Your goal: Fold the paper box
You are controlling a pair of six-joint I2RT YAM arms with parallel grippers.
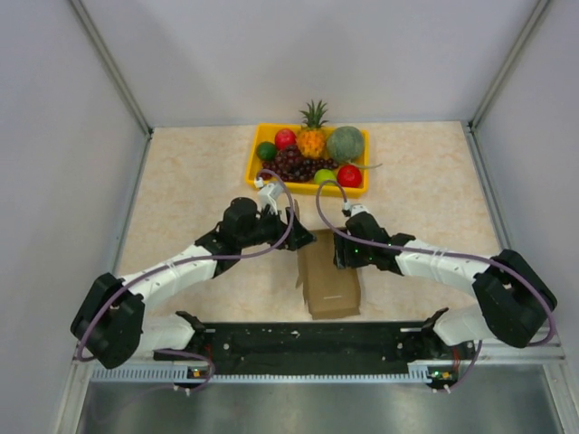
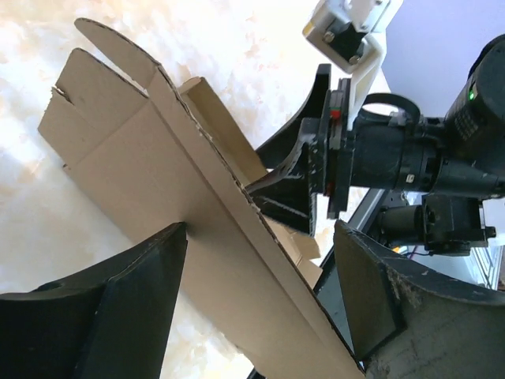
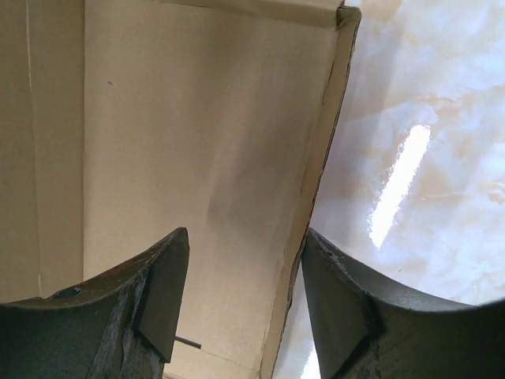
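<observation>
- Near table (image 1: 425,208) centre, just ahead of the arm bases: paper box (image 1: 327,282), plain brown cardboard, partly raised, long axis running front to back.
- Left gripper (image 1: 300,237) raised at the box's far left corner; right gripper (image 1: 342,253) low at its far right side.
- From left wrist: fingers (image 2: 134,308) spread wide, straddling a raised cardboard wall with a ragged top edge (one finger seemingly touching the panel; contact not certain). Rounded flap and short slit at the wall's far end.
- Same view: right gripper just across that wall, one fingertip against the cardboard.
- From right wrist: fingers (image 3: 162,296) likewise spread, pinching nothing. Edge of a side wall standing between them, closer to the right-hand finger. Smooth inner panel across the left of the view, marble-patterned tabletop on the right.
- Behind the box, well apart: yellow tray (image 1: 256,155) holding pineapple (image 1: 312,137), melon (image 1: 346,143) and dark grapes (image 1: 294,164).
</observation>
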